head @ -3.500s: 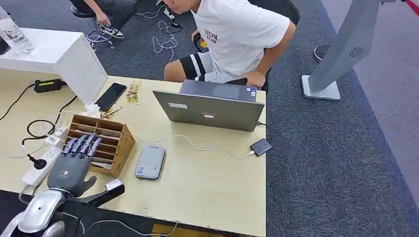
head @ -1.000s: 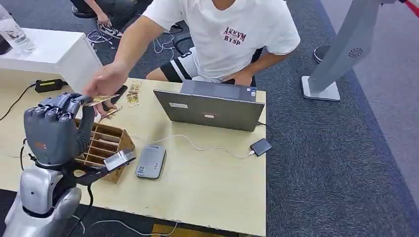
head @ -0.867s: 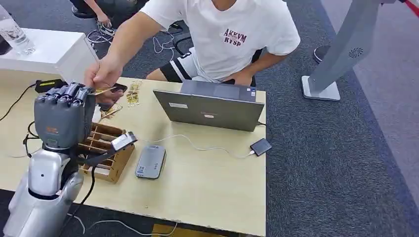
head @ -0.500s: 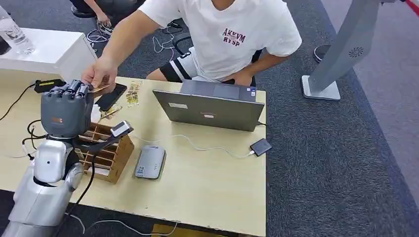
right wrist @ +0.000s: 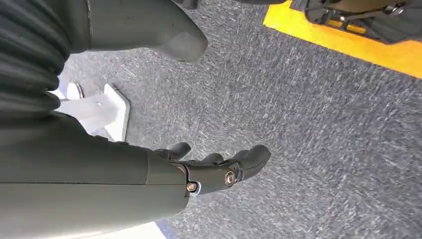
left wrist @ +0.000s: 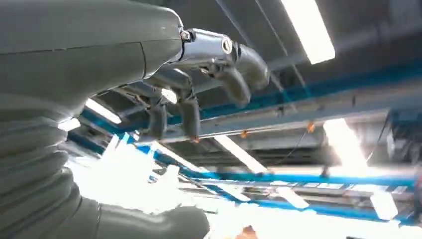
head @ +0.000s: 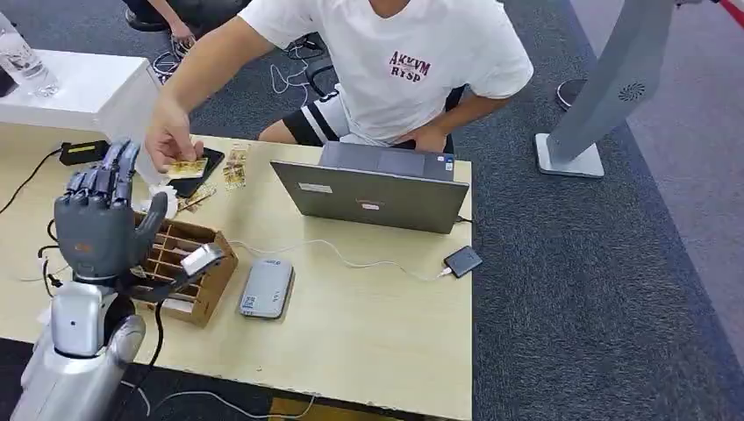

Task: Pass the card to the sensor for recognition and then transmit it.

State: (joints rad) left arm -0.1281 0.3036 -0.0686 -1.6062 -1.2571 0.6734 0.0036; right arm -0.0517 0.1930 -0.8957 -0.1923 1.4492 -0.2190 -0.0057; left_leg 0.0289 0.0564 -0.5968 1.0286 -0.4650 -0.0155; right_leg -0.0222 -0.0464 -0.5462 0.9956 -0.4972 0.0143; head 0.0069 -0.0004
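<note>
Left hand (head: 98, 230) raised upright over the near-left part of the pale wooden desk (head: 368, 333), fingers (head: 112, 172) close together and extended, holding nothing; the left wrist view shows the same hand (left wrist: 149, 84) against ceiling lights, with nothing in it. The yellowish rectangular card (head: 187, 166) is pinched in a person's hand (head: 167, 143), just far-right of the robot's fingertips and apart from them, over a black smartphone (head: 198, 178) lying on the desk. Grey flat card sensor box (head: 267, 287) lies on the desk near-right of the left hand, beside the open-slotted wooden organiser box (head: 189, 266). Grey laptop (head: 373, 189) sits at the far edge, a white cable running to a small dark device (head: 462, 260) at the right desk edge. Open desk surface right of the sensor, up to the near and right edges. Right hand (right wrist: 209, 169) hangs over grey carpet, fingers loosely curled, holding nothing.
</note>
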